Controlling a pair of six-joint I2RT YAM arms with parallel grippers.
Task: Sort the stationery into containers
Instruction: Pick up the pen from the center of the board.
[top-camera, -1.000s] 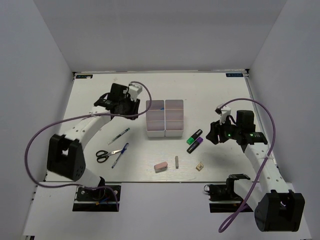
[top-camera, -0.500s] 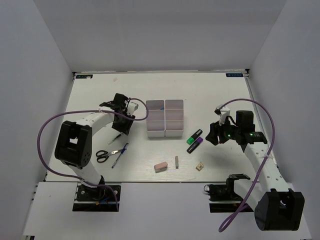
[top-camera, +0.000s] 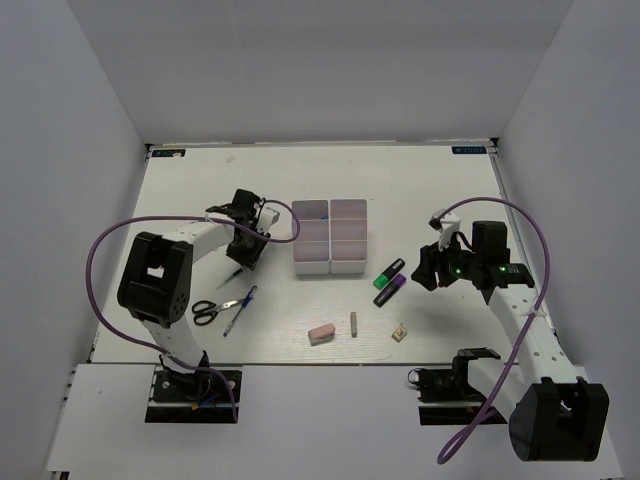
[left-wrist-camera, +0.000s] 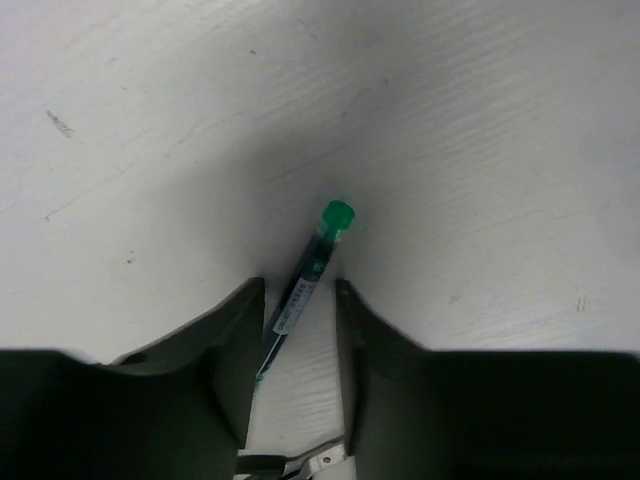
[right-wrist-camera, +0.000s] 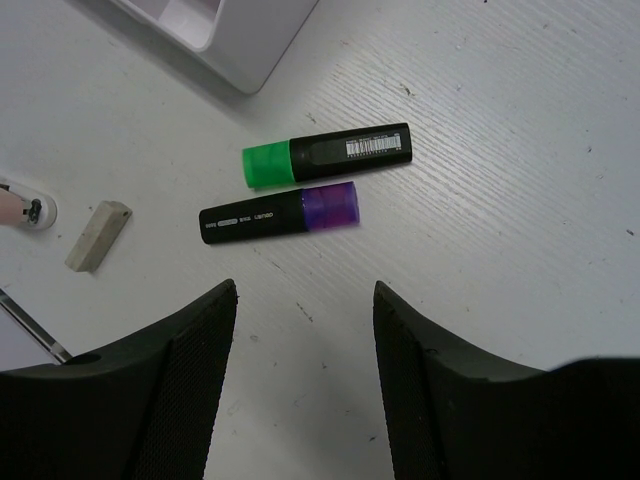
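Note:
A pen with a green end (top-camera: 238, 268) lies on the table left of the white compartment tray (top-camera: 329, 262). In the left wrist view the pen (left-wrist-camera: 310, 265) lies between the jaws of my left gripper (left-wrist-camera: 298, 285), which stand open and low, one on each side of it; this gripper shows from above too (top-camera: 243, 257). My right gripper (top-camera: 425, 272) is open and empty, right of the green highlighter (top-camera: 390, 269) and purple highlighter (top-camera: 389, 291). In the right wrist view both highlighters (right-wrist-camera: 325, 155) (right-wrist-camera: 280, 216) lie beyond the right gripper (right-wrist-camera: 305, 290).
Black-handled scissors (top-camera: 205, 311) and a blue pen (top-camera: 240, 309) lie near the front left. A pink eraser (top-camera: 321, 332), a grey stick (top-camera: 354, 323) and a tan square piece (top-camera: 400, 332) lie near the front edge. White walls enclose the table.
My left gripper has swung from beside the tray's far left corner toward the front and come down over the green-ended pen. The right arm has not moved.

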